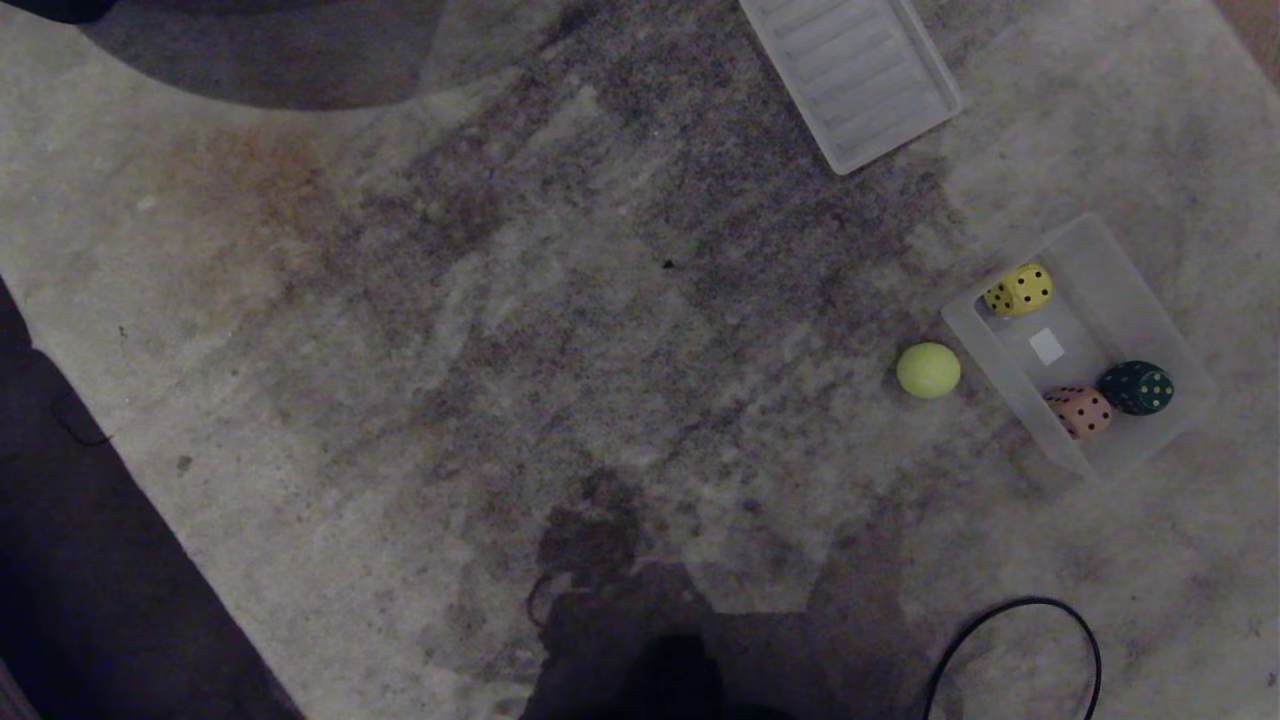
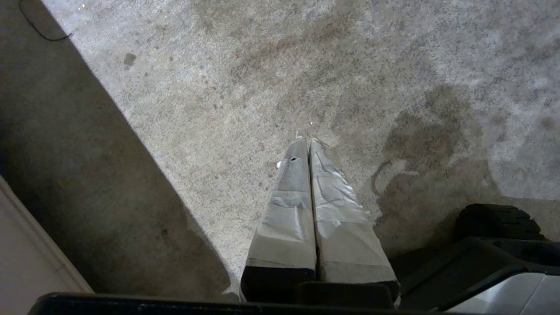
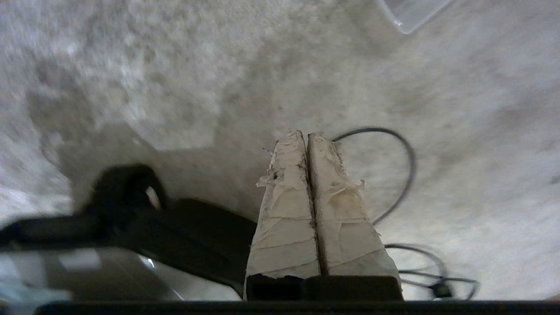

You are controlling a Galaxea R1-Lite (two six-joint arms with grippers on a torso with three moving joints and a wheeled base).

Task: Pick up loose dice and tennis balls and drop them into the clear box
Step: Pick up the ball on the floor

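Stained grey carpet (image 1: 560, 330) fills the robot's head view, a darker floor strip running along its left edge. On the right of that view, at about three o'clock from the middle, a single tennis ball (image 1: 928, 370) lies loose, just beside the near long wall of the clear box (image 1: 1105, 275) and to its left. Whether ball and wall touch cannot be told. The box sits on a slant, its long axis running from about eleven o'clock to five o'clock.

Counted: three dice, all already inside the box. The yellow die (image 1: 1019, 289) rests at the far end; the pinkish-brown die (image 1: 1079, 411) and the dark green die (image 1: 1137, 387) sit side by side at the near end. One ball remains outside. No red die is in sight. A ribbed translucent panel (image 1: 855, 75) lies at one o'clock, well apart from the box, and a black cable loop (image 1: 1015, 650) curls at five o'clock.

Neither arm shows in the head view. The right gripper (image 3: 305, 135), taped fingers pressed together and holding nothing, hangs over carpet near the cable, with only a corner of clear plastic visible far beyond its tips. The left gripper (image 2: 306, 142) is likewise closed and empty, over bare carpet by the dark strip.

The ball lies on the robot's right, so the right arm looks the nearer; it would have to open its fingers first.
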